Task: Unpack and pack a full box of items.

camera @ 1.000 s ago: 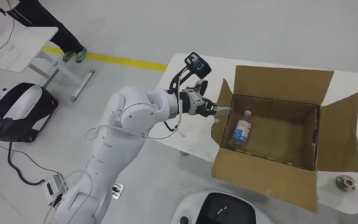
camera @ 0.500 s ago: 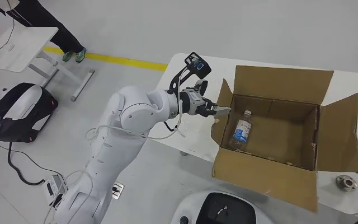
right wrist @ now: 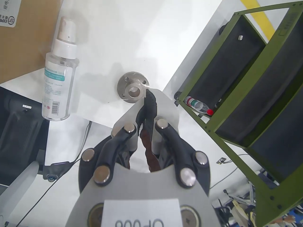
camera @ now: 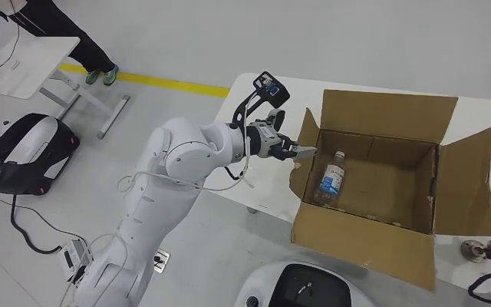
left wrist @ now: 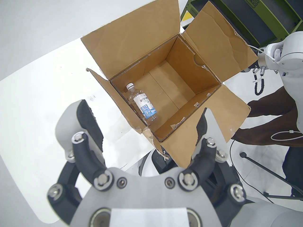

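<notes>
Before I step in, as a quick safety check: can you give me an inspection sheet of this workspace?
Surface: white table, with the box standing on it.
Job's things: open cardboard box; one bottle lying inside it; spray bottle on its side beside the box; metal flange on the table.
Clutter: nothing seen.
Grippers: left gripper open, beside a box flap; right gripper shut, tip by the flange.
Cables: black cable below the table edge.
Surroundings: green rack holding a small bottle.

left fingers (left wrist: 88, 121) spread, right fingers (right wrist: 150, 105) pressed together
</notes>
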Controlling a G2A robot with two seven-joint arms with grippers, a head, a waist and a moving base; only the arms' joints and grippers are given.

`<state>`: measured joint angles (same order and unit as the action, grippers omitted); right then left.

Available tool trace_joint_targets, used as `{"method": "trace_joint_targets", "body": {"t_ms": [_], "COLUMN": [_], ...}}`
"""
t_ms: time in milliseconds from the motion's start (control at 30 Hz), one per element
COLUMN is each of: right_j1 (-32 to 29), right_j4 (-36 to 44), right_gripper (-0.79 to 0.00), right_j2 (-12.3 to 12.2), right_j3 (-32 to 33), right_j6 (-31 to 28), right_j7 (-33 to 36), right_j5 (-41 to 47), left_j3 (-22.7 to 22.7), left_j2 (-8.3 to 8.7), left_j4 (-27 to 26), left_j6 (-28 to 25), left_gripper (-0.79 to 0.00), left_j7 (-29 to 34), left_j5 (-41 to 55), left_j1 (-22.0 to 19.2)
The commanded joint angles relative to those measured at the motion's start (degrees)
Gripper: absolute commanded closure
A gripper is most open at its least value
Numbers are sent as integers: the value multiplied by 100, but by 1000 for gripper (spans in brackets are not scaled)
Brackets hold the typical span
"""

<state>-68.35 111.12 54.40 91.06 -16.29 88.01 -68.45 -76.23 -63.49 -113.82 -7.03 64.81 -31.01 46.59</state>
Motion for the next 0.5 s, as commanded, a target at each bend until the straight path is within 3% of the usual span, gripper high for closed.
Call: {"method": "trace_joint_targets", "body": {"t_ms": [0,133,467], "right_j1": [-5,-58,-132], "right_j4": [0,-44,-190], "right_gripper": [-259,-299,-296], "right_j2": [-99,-274,-524], "right_j3": [-6,24,-86], "right_j6": [0,0,1], "right_j7": [0,0,0], "right_j5": [143,378,736], "left_j3": [0,0,0], "left_j2": [0,0,0], "left_j4": [0,0,0], "left_j6": [0,0,0], "left_gripper": [-785,-785,-785], "left_j7": [0,0,0], "left_j5": [0,0,0], "left_j1": [0,0,0]}}
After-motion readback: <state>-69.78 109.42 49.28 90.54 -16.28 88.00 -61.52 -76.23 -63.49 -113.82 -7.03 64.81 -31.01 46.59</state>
